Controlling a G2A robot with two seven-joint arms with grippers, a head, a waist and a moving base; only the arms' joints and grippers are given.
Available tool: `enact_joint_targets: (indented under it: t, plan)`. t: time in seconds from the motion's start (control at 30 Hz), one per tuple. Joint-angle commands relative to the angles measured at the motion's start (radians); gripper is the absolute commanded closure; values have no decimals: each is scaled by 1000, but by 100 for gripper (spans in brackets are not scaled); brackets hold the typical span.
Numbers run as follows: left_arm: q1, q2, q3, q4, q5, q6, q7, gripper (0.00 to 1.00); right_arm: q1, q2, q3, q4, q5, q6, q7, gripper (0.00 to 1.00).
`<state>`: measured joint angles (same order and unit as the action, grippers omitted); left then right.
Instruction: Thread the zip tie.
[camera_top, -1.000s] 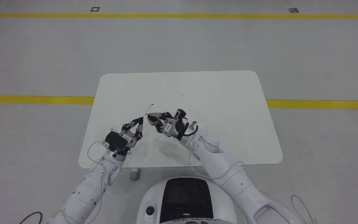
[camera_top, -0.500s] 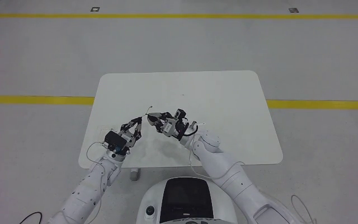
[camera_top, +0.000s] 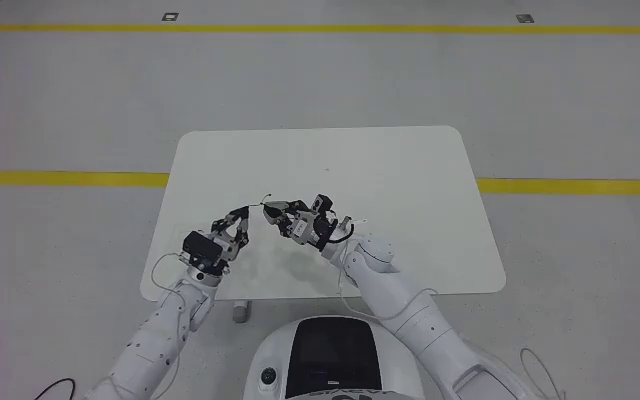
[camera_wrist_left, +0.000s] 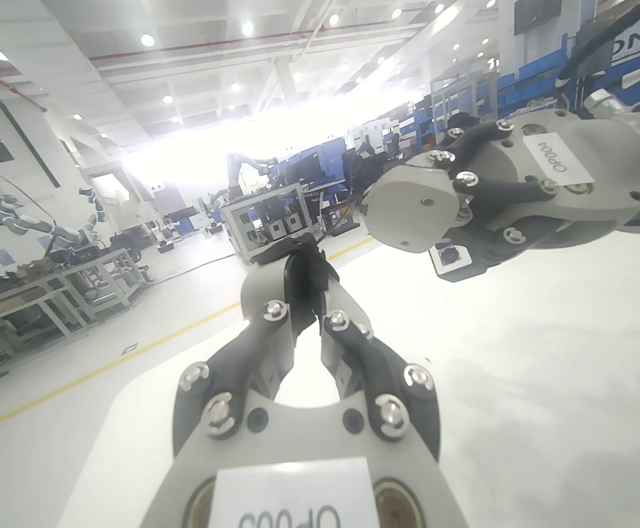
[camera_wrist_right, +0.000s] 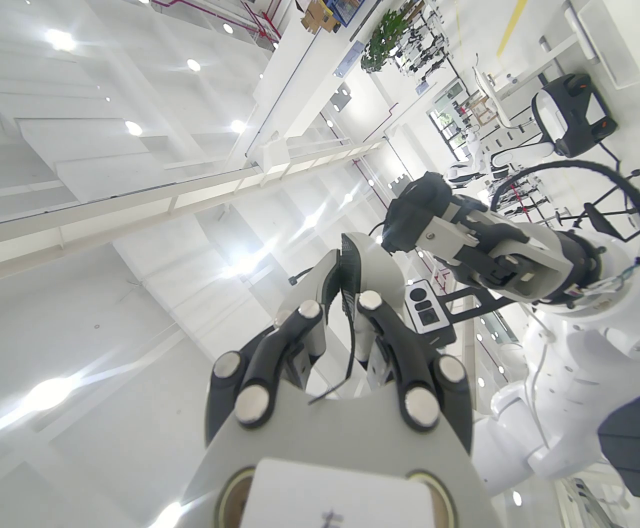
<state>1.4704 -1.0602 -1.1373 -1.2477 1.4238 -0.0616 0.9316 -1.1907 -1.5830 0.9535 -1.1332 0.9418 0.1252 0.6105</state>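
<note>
White bench (camera_top: 400, 160), viewed from above, with both arms meeting over its near-left part. At left, the left end effector (camera_top: 243, 214) points right and slightly far. Its fingers are pressed together at the black pads, and they pinch the zip tie. The zip tie (camera_wrist_right: 351, 345), a thin dark strand, spans the small gap from it to the right end effector. The strand's long axis runs along the fingers of the right end effector (camera_top: 272, 209), from the palm out past the tips. Those fingers are closed on the strand, pinching it between the pads, and a short free end projects left and far. The tie is held above the bench. The next move is probably to keep pulling the strand left with the left tips, away from the right end effector.
</note>
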Motion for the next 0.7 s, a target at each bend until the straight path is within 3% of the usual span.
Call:
enact_joint_targets:
  t: [0.0, 0.67]
  plan:
    - [1, 0, -3, 0, -5, 1, -2, 100, 0, 0, 0, 0, 0, 0, 0, 100]
    - [9, -7, -33, 1, -43, 12, -3, 100, 0, 0, 0, 0, 0, 0, 0, 100]
